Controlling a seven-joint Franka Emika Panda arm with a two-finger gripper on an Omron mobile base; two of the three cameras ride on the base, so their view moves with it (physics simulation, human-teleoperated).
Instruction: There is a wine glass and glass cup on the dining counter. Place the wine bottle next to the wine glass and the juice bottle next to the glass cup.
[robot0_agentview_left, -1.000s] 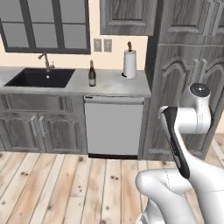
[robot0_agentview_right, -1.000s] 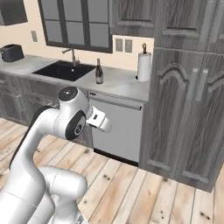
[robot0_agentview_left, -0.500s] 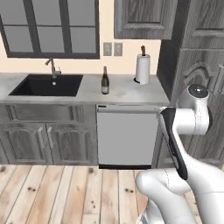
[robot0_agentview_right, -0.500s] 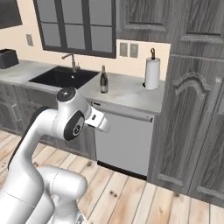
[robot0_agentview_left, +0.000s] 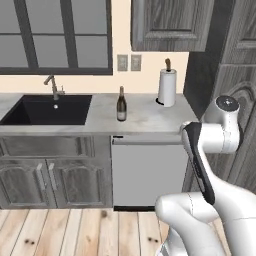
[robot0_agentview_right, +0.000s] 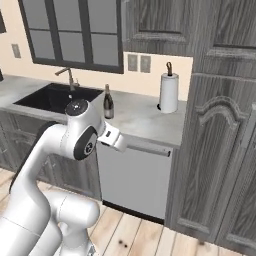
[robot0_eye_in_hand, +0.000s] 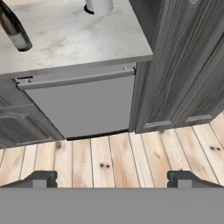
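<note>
Beside the black sink (robot0_agentview_left: 50, 110), on the marbled tabletop (robot0_agentview_left: 145, 117), stands the slim dark wine bottle (robot0_agentview_left: 121, 104), larger in view than before. End effector (robot0_eye_in_hand: 112, 178) fingers spread apart, empty, above plank floor (robot0_eye_in_hand: 109, 159).

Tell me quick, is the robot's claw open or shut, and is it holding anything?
Gripper: open, jaws wide apart, holding nothing; it points down at the wood floor.
</note>
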